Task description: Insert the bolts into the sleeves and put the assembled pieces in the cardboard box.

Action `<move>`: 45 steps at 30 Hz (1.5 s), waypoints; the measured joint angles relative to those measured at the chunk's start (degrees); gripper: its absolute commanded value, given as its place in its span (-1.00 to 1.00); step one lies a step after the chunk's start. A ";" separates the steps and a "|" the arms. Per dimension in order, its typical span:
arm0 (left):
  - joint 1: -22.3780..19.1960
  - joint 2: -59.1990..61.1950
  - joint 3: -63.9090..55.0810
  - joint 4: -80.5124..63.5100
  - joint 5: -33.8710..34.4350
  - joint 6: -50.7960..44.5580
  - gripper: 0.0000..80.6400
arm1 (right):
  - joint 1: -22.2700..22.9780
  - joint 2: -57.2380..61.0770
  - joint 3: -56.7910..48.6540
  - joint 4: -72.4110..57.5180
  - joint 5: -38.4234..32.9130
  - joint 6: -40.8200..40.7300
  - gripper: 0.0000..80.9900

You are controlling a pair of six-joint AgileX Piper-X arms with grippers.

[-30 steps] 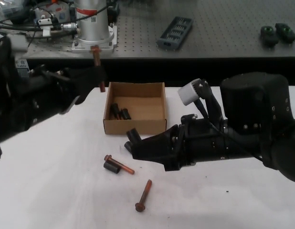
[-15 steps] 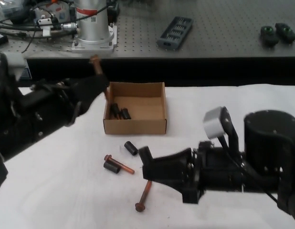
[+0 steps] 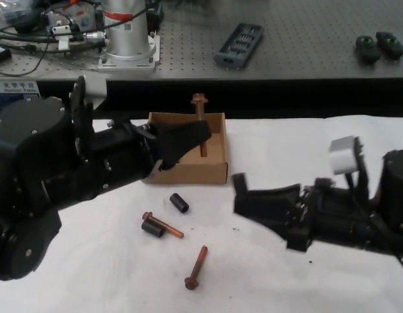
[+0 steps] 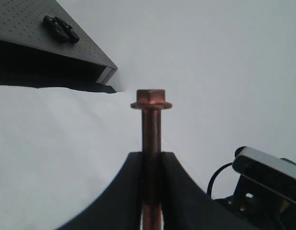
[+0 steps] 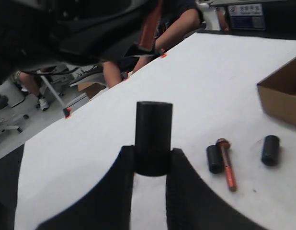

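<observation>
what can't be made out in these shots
High view: inside of the brown cardboard box, mostly covered by the left gripper.
Left wrist view: lower end of the copper hex-head bolt, hidden between the gripper's fingers and cut off by the edge.
High view: the black cylindrical sleeve in the right gripper, lost against the dark gripper.

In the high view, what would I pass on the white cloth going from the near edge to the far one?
Nearest first: single bolt → paired bolt with a short sleeve beside it → lone sleeve → cardboard box.
</observation>
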 measured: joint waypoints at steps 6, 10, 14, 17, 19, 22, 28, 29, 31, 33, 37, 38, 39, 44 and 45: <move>-1.38 2.67 -1.70 -0.24 -0.42 2.91 -0.98 | -0.57 0.00 0.00 -1.39 -0.79 0.53 -0.92; -2.77 4.72 -2.08 -4.87 -2.32 3.24 -0.98 | -0.57 0.00 0.00 -2.85 -0.77 0.87 -0.92; -3.10 6.11 -2.32 -11.26 -5.13 2.54 -0.98 | -0.57 0.00 0.00 -3.16 -0.38 1.12 -0.92; -3.10 6.58 -2.31 -12.09 -7.10 2.01 -0.98 | -0.57 1.54 0.00 -5.00 -0.32 1.53 -0.92; -3.10 6.56 -2.31 -12.23 -7.54 1.49 -0.98 | -0.57 3.36 0.00 -7.18 -0.32 2.60 -0.92; -3.10 6.56 -2.31 -13.91 -7.73 1.32 -0.98 | -0.57 6.46 0.00 -12.03 -0.32 5.49 -0.92; -3.10 6.56 -2.31 -14.23 -3.30 1.16 -0.98 | -0.57 9.52 0.00 -17.66 -1.03 8.64 -0.92; -3.10 6.56 -2.31 -14.23 -2.59 1.16 -0.98 | -0.57 9.74 0.00 -18.06 -1.30 8.95 -0.92; -3.10 6.56 -2.31 -14.23 -1.70 1.16 -0.98 | -0.42 9.85 0.00 -18.33 -1.71 9.24 -0.92; -3.10 6.56 -2.31 -14.12 -0.60 1.16 -0.98 | 0.43 9.81 0.00 -18.76 -1.87 9.34 -0.92; -3.15 6.56 -2.31 -10.98 0.00 1.16 -0.98 | 3.45 9.81 0.00 -18.83 -2.08 9.51 -0.92; -3.15 6.56 -2.31 -10.15 -0.01 1.16 -0.98 | 4.86 9.81 0.00 -18.83 -2.08 9.51 -0.92; -3.15 6.56 -2.31 -10.11 0.53 1.16 -0.98 | 5.27 9.81 0.00 -18.83 -2.08 9.51 -0.92; -3.15 6.56 -2.31 -10.77 1.21 1.16 -0.98 | 5.71 9.81 0.00 -18.83 -1.65 9.51 -0.92; -3.15 6.56 -2.31 -10.80 1.21 1.16 -0.98 | 5.56 9.81 0.00 -18.83 -1.54 9.40 -0.92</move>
